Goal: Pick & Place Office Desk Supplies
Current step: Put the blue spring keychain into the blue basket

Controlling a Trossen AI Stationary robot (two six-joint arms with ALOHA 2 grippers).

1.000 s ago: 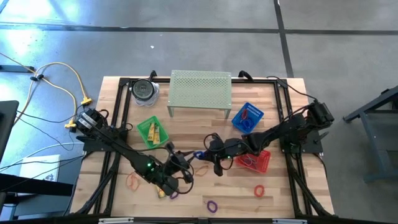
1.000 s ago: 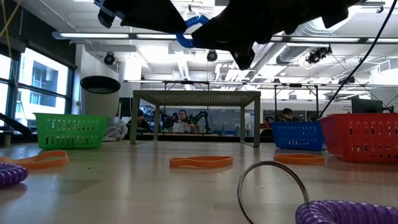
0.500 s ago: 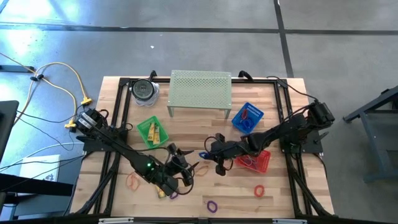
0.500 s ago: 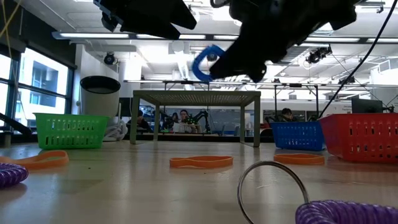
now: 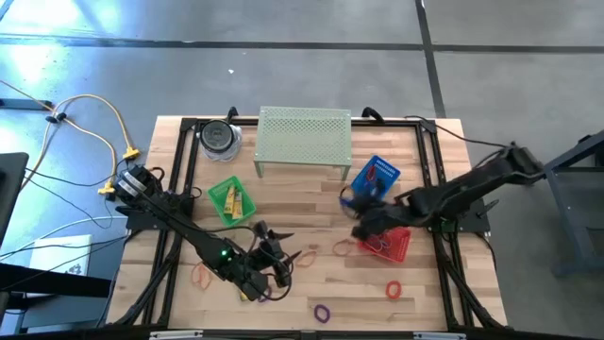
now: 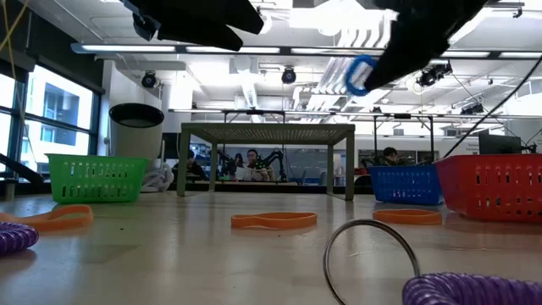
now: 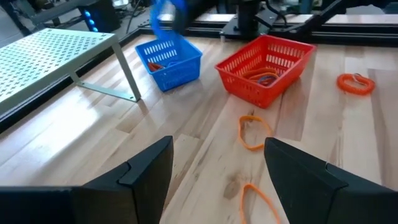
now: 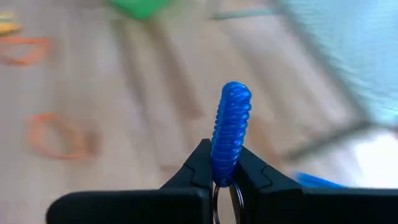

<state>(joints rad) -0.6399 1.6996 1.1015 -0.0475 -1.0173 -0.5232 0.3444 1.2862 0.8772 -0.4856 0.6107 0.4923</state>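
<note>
High view: No brand, label or writing is legible on any item. The right gripper [image 5: 351,198] is clenched on a blue coiled band loop [image 5: 348,197] and hangs just left of the blue plastic basket [image 5: 376,178], which sits right of the pale green perforated metal stand [image 5: 304,138]. The left gripper [image 5: 279,247] stands released and empty over the near-centre of the wooden table [image 5: 311,212], close to an orange-tan band loop [image 5: 292,257]. A red plastic basket [image 5: 385,244] lies near the right arm; a green plastic basket [image 5: 231,200] holds small yellow oblong pieces [image 5: 235,201]. A purple coiled loop [image 5: 323,310] and a red coiled loop [image 5: 394,288] lie at the near edge.

Low view: The blue coiled band loop [image 6: 359,75] hangs in the air, pinched in the dark right gripper, above and left of the blue plastic basket [image 6: 405,184].

Left wrist view: The left gripper's fingers [image 7: 305,171] are spread wide with nothing between them. Beyond them lie thin orange-tan band loops [image 7: 253,132] on the bare wood.

Right wrist view: The right gripper [image 8: 224,175] clamps the blue coiled band loop [image 8: 229,127] upright between its fingertips; a thin metal ring hangs below the coil between the fingers.
</note>
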